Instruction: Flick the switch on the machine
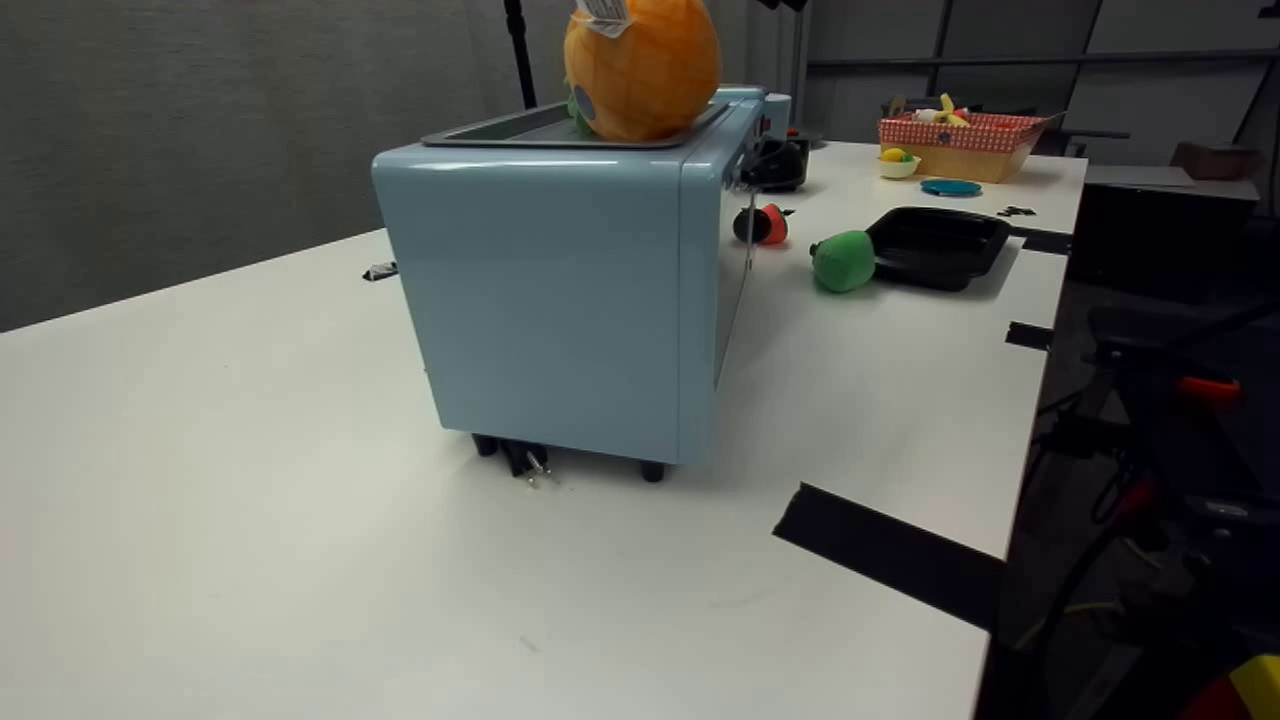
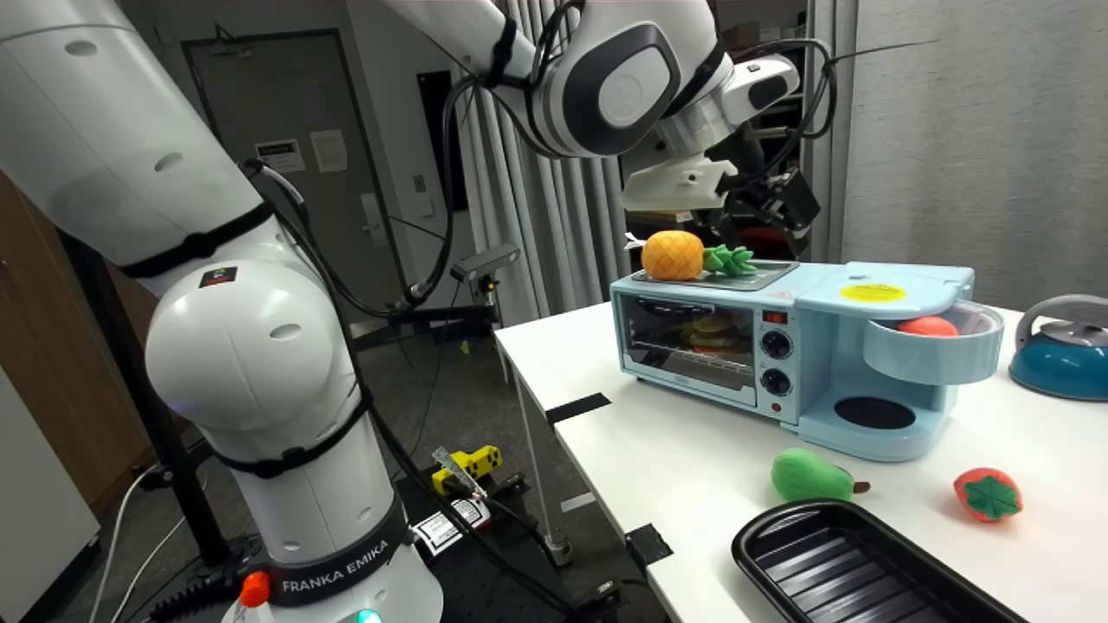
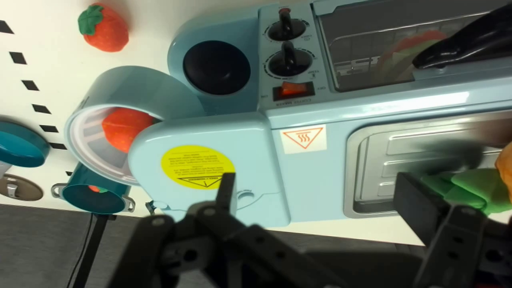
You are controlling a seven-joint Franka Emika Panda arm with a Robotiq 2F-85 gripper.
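Machine, light blue and boxy. Stands on the white table in both exterior views, raised on small black feet. Carries on its front panel a red rocker switch, just above 2 round black knobs and beside the glass door. Hard to say from these angles which way pressed. Above the machine's top, a gripper with fingers spread wide, apart from the switch; in the wrist view, 1 fingertip across the edge of a yellow label and 1 by the green leaves of a plush pineapple, laid on its side on the metal tray set into the top. In the round cup jutting from the machine's end, a red toy. In an exterior view, near a foot beneath the opposite end, a black plug with 2 bare metal prongs. On the table before the knobs, a green toy with a brown stem, just beside a ribbed black pan; near them, a toy strawberry with green leaves. Past the cup, a teal kettle with a pale handle.
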